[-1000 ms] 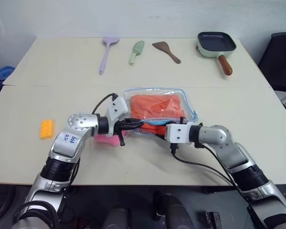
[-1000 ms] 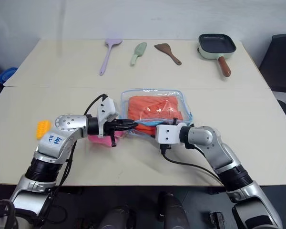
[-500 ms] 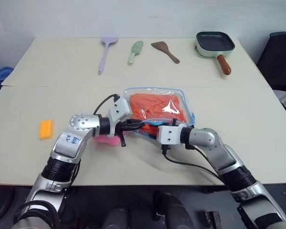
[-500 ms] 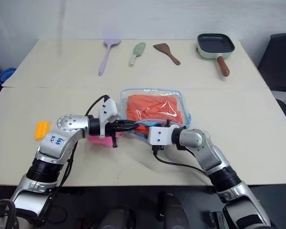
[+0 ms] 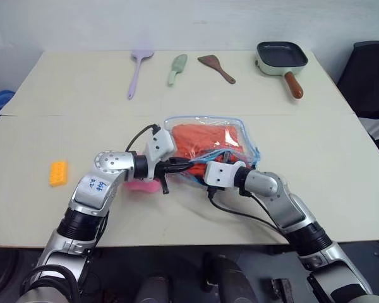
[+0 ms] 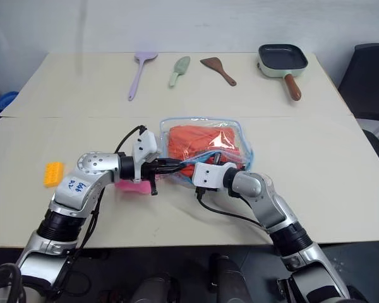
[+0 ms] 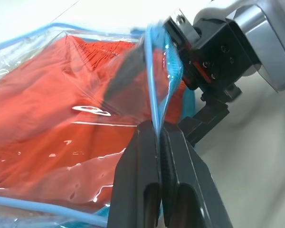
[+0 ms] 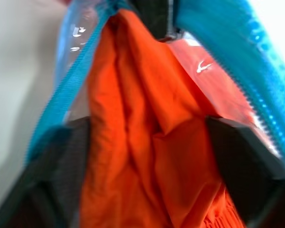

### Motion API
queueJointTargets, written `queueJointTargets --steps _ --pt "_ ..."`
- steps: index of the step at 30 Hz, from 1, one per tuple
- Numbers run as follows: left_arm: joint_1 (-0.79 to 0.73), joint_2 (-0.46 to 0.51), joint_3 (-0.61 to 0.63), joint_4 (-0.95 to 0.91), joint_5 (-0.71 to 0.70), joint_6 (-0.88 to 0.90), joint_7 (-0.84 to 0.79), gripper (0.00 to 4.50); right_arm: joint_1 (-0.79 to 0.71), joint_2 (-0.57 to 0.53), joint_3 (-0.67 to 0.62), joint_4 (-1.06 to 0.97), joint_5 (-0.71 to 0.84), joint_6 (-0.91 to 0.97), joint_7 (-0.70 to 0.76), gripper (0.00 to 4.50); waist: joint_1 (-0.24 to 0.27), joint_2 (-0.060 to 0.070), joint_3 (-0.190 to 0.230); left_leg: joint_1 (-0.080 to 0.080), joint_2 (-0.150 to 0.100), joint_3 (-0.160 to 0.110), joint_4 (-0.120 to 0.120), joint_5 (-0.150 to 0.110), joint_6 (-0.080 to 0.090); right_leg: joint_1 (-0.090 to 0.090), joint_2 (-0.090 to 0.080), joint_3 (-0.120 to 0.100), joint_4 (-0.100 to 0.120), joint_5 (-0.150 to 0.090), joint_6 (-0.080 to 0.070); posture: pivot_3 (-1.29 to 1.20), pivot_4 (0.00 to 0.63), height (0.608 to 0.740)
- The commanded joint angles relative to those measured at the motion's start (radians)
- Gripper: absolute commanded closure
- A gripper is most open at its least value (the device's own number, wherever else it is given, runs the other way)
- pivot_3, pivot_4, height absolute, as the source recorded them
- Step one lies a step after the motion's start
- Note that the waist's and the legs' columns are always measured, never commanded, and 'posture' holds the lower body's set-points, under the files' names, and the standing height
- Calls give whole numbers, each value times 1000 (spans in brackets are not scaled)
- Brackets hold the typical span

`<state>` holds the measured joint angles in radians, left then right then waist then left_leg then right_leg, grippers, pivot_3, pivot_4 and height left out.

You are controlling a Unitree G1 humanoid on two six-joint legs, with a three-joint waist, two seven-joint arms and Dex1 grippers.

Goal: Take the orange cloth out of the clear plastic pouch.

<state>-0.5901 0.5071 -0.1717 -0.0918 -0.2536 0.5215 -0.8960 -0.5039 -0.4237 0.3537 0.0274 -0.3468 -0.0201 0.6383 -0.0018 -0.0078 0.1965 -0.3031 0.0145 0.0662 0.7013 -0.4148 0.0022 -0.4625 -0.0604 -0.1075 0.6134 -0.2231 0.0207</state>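
The clear plastic pouch (image 5: 208, 148) lies flat near the middle of the counter (image 5: 341, 164), with the orange cloth (image 5: 205, 140) still wholly inside it. The pouch's open mouth is its near edge, toward six o'clock in the head views, and its long axis runs from nine to three o'clock across the counter.

The left claw (image 7: 157, 142) is clenched on the blue edging of that mouth, holding one lip up; from the head views it comes in from the nine o'clock side. The right claw (image 6: 192, 170) sits at the mouth from about four o'clock, its fingers (image 8: 237, 156) spread wide with folds of the cloth directly between them, just inside the blue zip edges. It has not yet closed on anything.

The coming move seems to turn on this: the cloth lies straight ahead of the right claw, toward twelve o'clock, deeper into the pouch. The right arm is the one placed to pinch it and draw it back toward six o'clock while the left keeps the lip pinned.
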Motion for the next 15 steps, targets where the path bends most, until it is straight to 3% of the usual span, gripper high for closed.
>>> queueJointTargets --steps 1,8,15 --pt "-20 -4 4 -31 -8 -15 -5 4500 14 8 22 10 -42 16 -25 537 0 0 0 0 0 0 0 0 0 0 0 0 0 0 0 0 150 740" --pt "-19 -3 11 -32 -9 -15 1 4500 25 10 13 10 -49 40 -43 537 0 0 0 0 0 0 0 0 0 0 0 0 0 0 0 0 150 740" --pt "-18 -6 11 -34 -11 -14 9 4500 -32 32 43 167 -94 44 -108 537 -2 -1 -1 3 0 0 0 0 0 2 0 1 1 0 0 0 150 740"
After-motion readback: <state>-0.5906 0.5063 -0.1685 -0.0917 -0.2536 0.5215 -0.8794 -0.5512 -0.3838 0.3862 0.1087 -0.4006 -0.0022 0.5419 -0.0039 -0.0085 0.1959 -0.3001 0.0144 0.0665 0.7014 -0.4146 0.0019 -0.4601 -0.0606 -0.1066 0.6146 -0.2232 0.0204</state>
